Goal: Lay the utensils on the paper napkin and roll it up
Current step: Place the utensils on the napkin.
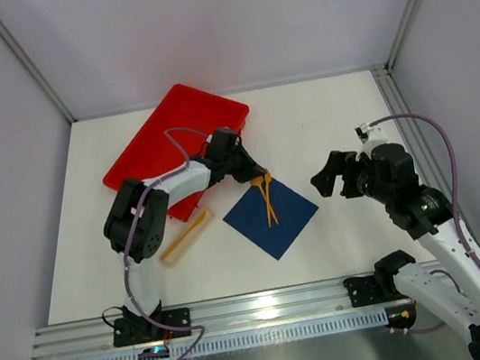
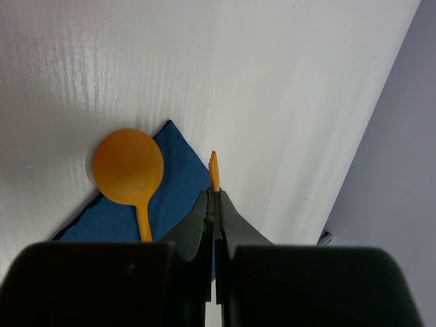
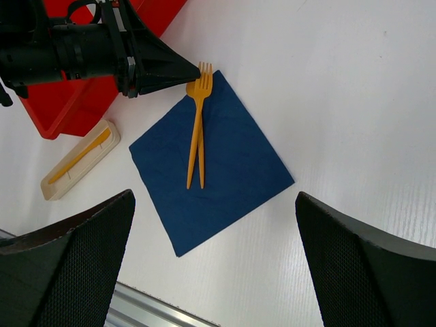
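- The napkin [image 3: 235, 163] lies flat on the white surface [image 3: 340, 82], turned like a diamond in the middle of the right wrist view. We judge it thin, soft and very light, so it is likely to slide or crumple if pushed. For rolling we would take it by a free corner or edge.
- Two orange utensils rest on the napkin, with their handles spreading into a narrow V toward the lower part of the frame. The fork [image 3: 199, 85] has its tines at the napkin's upper corner. The spoon [image 2: 128, 167] shows most clearly in the left wrist view, with its bowl over that same corner.
- We judge them stiff, smooth, featherweight plastic that could skate off the paper. The slim handle is the place to pinch.
- The left hand [image 3: 193, 69] is pressed together on the fork near its head, and a sliver of orange sticks out past the tips.
- The right hand [image 1: 333, 176] hangs spread wide at the right of the top view, apart from the napkin and holding nothing.
- A third orange piece [image 3: 75, 160] sits in a beige holder [image 3: 103, 139] beside the red tray [image 1: 201, 104].
- We can read no brand, label or writing anywhere.
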Controlling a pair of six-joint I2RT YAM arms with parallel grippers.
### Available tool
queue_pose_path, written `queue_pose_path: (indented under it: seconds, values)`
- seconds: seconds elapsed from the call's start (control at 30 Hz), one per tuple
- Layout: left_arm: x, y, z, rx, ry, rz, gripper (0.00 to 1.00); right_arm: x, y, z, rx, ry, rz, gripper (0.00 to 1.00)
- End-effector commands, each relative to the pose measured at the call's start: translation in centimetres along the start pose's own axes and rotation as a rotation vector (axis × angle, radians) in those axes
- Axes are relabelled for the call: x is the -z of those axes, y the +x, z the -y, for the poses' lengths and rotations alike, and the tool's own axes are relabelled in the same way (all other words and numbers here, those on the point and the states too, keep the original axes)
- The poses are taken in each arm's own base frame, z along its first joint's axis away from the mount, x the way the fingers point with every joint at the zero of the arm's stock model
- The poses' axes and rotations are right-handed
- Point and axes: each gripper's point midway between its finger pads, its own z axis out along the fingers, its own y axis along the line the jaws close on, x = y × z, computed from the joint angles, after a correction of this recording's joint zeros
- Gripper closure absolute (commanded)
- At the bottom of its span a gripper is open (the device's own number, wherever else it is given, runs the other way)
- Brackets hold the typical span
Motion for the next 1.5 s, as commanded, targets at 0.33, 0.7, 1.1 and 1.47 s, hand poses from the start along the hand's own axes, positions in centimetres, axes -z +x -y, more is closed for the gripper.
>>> queue_pose_path:
  seconds: [0.33, 0.7, 1.1, 1.47]
  values:
    - [-0.6, -1.1, 0.3, -0.044, 0.001, 0.010, 0.97, 0.1, -1.7, -0.4, 0.012, -0.006, 0.057, 0.00]
    - [-0.8, -1.0, 0.0, -0.047, -0.014, 0.005, 0.89, 0.3, -1.8, -0.3, 0.012, -0.002, 0.062, 0.00]
    - [2.0, -2.0, 1.5, -0.115, -0.031, 0.039, 0.84, 0.2, -1.6, -0.5, 0.013, -0.008, 0.051, 0.00]
    - [17.6, -4.9, -3.3, -0.680, -0.477, 0.104, 0.75, -2.5, 0.9, -0.8, -0.072, -0.064, -0.016, 0.00]
